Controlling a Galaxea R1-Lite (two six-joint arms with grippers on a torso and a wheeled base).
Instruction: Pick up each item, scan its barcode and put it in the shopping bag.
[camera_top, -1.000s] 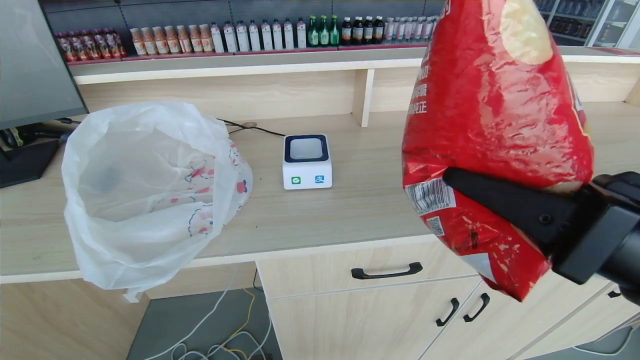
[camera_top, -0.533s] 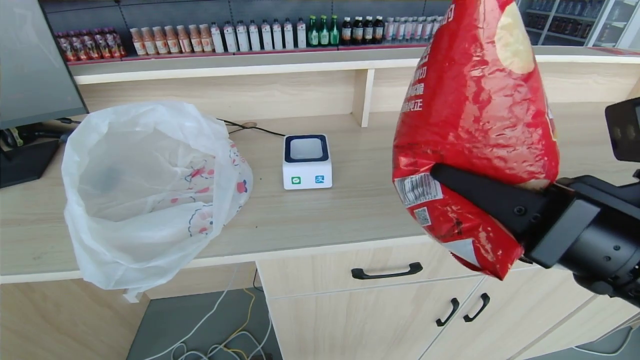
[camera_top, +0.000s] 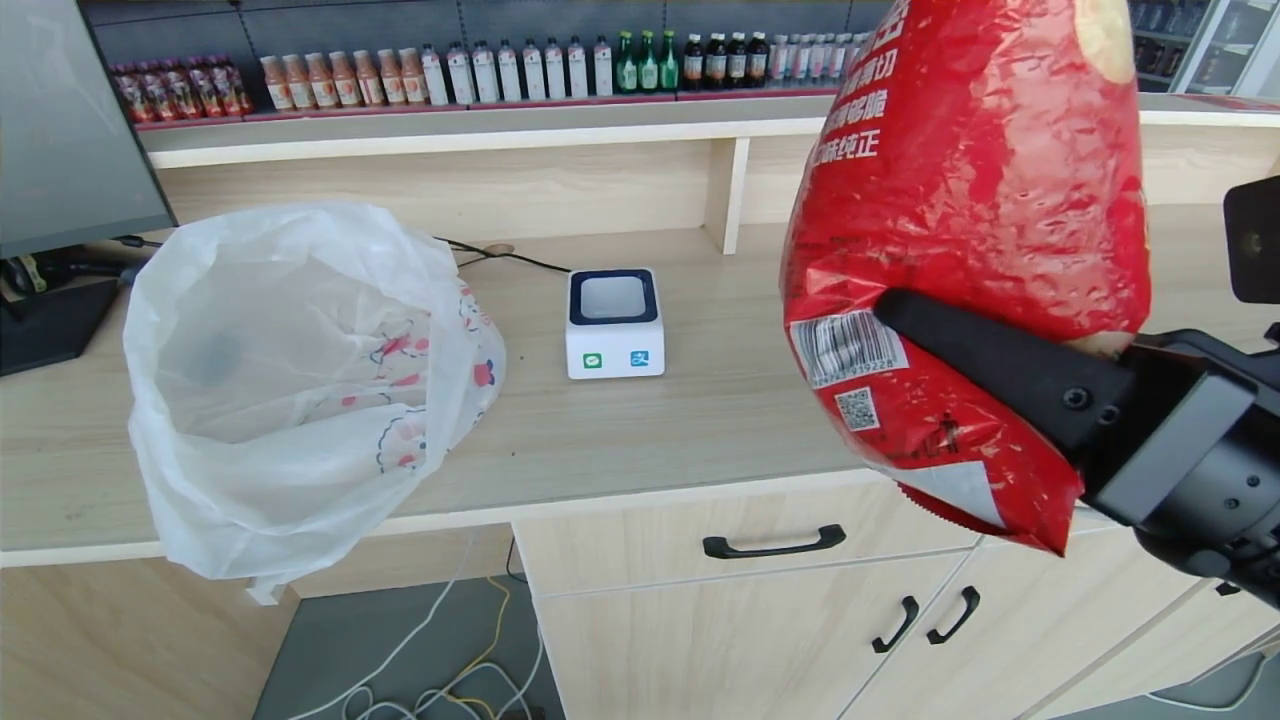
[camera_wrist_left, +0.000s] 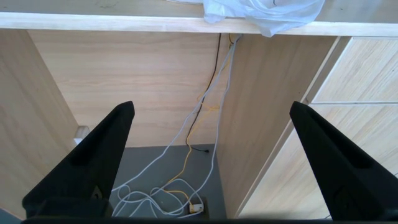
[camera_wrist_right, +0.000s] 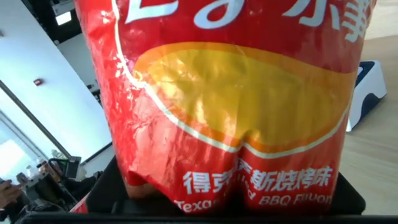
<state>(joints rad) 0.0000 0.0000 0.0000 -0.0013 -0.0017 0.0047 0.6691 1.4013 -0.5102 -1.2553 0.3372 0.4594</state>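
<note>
Chip bag (camera_top: 970, 200): red, held in the air over the tabletop's (camera_top: 700, 420) front edge, right side.
Right tool (camera_top: 905, 318): clamped on the chip bag's lower part, beside its barcode.
Left tool (camera_wrist_left: 211, 109): fingers apart, holding nothing, below the front edge.
Scanner (camera_top: 614, 322): mid-tabletop.
Shopping bag (camera_top: 290, 390): mouth open, overhanging the left front edge.
Monitor (camera_top: 70, 120): far left corner.
Bottles (camera_top: 500, 70): shelf behind.

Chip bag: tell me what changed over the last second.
The right gripper, still clamped on the chip bag, carried it slightly up and toward the robot's left. Nothing was let go. The shopping bag and scanner stayed put on the counter.
</note>
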